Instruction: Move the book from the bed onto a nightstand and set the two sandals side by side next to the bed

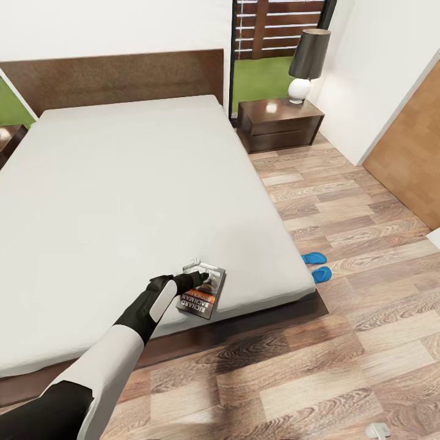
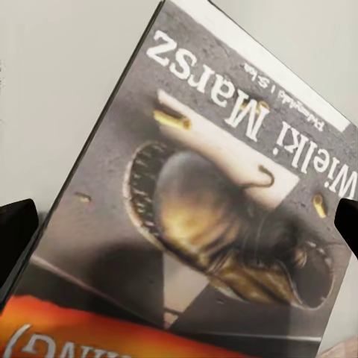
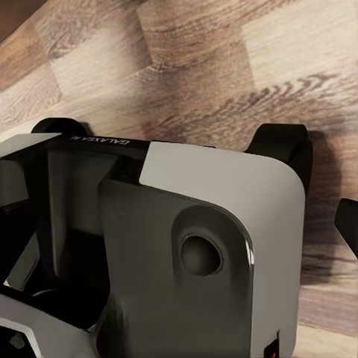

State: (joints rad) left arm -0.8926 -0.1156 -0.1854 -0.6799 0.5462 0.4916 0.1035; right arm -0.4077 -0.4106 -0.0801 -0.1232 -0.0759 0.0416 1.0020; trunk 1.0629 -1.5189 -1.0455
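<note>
The book [image 1: 202, 293] lies flat on the grey mattress of the bed [image 1: 122, 201], near the mattress's near right corner, at about 6 o'clock in the head view, its white "Richard Bachman" lettering showing. The left gripper [image 1: 205, 278] reaches over the book's far end; in the left wrist view the cover [image 2: 216, 209], titled "Wielki Marsz", sits between two dark fingertips [image 2: 16, 239] spread wide at either side, so the pincer is released, not yet closed on it. Whether it touches the cover I cannot tell. The right gripper's state cannot be told; its wrist view shows the robot's base [image 3: 186, 246] over plank floor [image 3: 224, 67].

At 4 o'clock, two blue sandals [image 1: 318, 266] lie on the floor beside the bed. At 1 o'clock stands a nightstand [image 1: 280, 125] bearing a lamp [image 1: 305, 64].
</note>
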